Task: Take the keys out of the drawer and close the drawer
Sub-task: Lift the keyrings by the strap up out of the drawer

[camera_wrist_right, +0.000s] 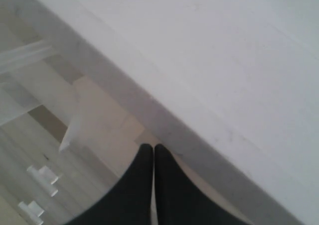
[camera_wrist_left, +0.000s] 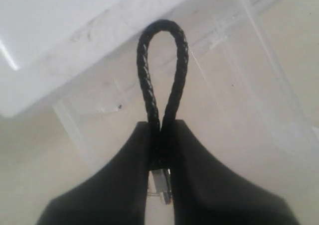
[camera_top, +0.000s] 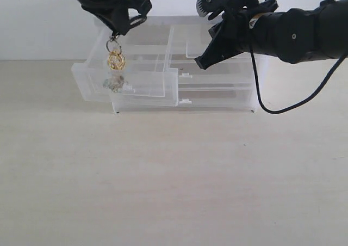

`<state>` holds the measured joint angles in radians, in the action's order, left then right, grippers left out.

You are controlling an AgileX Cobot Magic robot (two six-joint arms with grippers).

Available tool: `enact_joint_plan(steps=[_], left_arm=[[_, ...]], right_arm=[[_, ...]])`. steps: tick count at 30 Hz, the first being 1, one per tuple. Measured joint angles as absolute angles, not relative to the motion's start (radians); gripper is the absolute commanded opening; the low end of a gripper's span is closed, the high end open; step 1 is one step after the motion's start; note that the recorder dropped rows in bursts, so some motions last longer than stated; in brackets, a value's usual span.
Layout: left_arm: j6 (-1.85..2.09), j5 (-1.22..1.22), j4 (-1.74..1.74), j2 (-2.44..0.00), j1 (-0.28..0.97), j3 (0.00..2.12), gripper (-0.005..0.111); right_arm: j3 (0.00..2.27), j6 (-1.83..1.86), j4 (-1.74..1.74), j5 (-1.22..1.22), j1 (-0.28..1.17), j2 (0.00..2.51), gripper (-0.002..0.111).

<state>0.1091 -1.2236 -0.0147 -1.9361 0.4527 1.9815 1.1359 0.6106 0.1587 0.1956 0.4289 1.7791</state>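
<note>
The keys [camera_top: 115, 59] hang down into the pulled-out drawer [camera_top: 136, 88], gold rings dangling below my left gripper [camera_top: 124, 28]. That gripper is shut on the black braided cord loop [camera_wrist_left: 162, 70], which sticks out past its fingertips in the left wrist view. The drawer is the left half-width one of a translucent white cabinet [camera_top: 217, 93]; it stands open towards the table's front. The lower part of the keys shows faintly through the drawer's front wall. My right gripper [camera_top: 202, 62] is shut and empty, held in front of the cabinet's upper right part [camera_wrist_right: 209, 85].
The cabinet's matching right-hand small drawer [camera_top: 217, 44] and two full-width drawers with small tab handles [camera_top: 186, 101] lie below my right arm. A black cable [camera_top: 283, 107] droops from that arm beside the cabinet. Pale wooden tabletop [camera_top: 174, 175] spreads in front.
</note>
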Motion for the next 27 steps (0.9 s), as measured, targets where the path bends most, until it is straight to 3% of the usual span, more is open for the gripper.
enact_joint_plan(steps=[19, 27], left_arm=[[0.105, -1.226, 0.091, -1.627, 0.49, 1.979, 0.004], [0.053, -1.226, 0.092, -1.467, 0.613, 1.687, 0.004]], right_arm=[[1.136, 0.611, 0.159, 0.196, 0.429, 1.779, 0.0], [1.136, 0.614, 0.159, 0.196, 0.429, 1.779, 0.0]])
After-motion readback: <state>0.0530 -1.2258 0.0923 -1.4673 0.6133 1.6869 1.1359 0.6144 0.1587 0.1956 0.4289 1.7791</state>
